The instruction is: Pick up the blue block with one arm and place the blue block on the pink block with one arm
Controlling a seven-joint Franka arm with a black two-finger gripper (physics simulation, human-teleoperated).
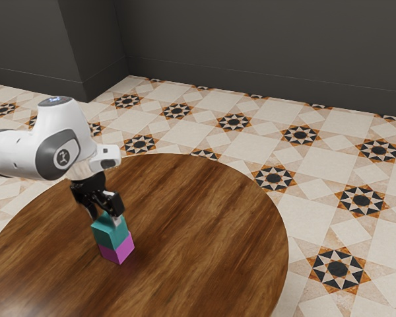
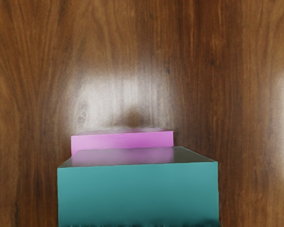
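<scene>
The blue block, teal in colour, rests on top of the pink block on the near left part of the round wooden table. My gripper comes straight down onto the blue block, with its black fingers pressed against the block's upper sides from both sides, so it is shut on it. In the wrist view the blue block lies just under my hand. A strip of the pink block shows beyond its far edge, so the two blocks are slightly offset.
The dark wooden tabletop spreads wide towards the exterior view's right of the stack. Its curved edge drops off to a patterned tile floor. Dark walls stand at the back.
</scene>
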